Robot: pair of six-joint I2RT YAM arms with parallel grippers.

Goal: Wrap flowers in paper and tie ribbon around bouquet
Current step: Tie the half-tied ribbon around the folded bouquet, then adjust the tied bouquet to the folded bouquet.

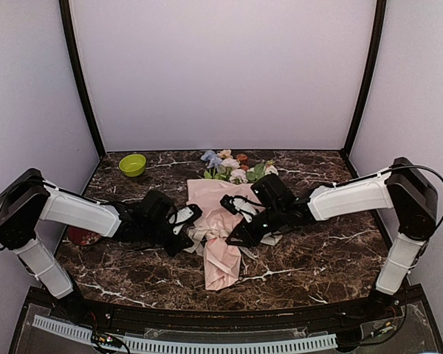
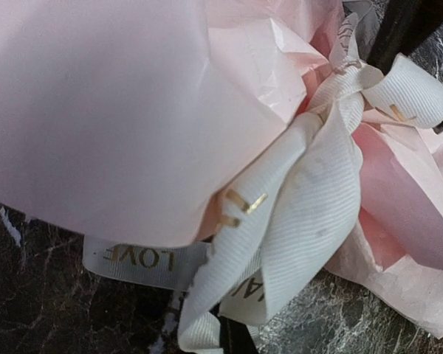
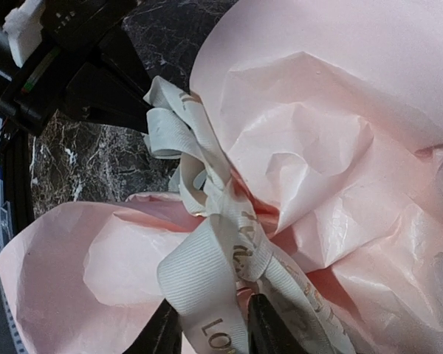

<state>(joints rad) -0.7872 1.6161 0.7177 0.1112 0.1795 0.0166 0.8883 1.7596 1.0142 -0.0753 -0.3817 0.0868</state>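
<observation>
The bouquet (image 1: pixel 220 258) is lying flat in the middle of the dark marble tabletop (image 1: pixel 325 265), narrow end pointing at the near edge and wide end toward the far edge. The paper (image 3: pixel 340 88) is pale pink, thin and matte. It's crumpled hard where it gets cinched and flares out smoother on either side of that spot. Around that pinched waist goes the ribbon (image 2: pixel 310 214): cream, ribbed weave, gold lettering (you can read "LOVE" from the left wrist camera). It's bunched into a loose tangle with a couple of floppy loops, not a neat bow.

The left tool (image 1: pixel 188 219) sits just left of the waist, clenched on a strand of the ribbon. The right tool (image 3: pixel 214 302) is on the other side of the waist, with its fingers standing apart and a flat stretch of ribbon running between them. Honestly can't tell whether it's actually pinching that strand or just straddling it.

Further back, the flowers (image 1: pixel 232 166) poke out of the wide end: pale blue, white, peach and an orange-ish one, plus green leaves. Over by the far left corner there's a small green bowl (image 1: pixel 133 164), well apart from the bouquet.
</observation>
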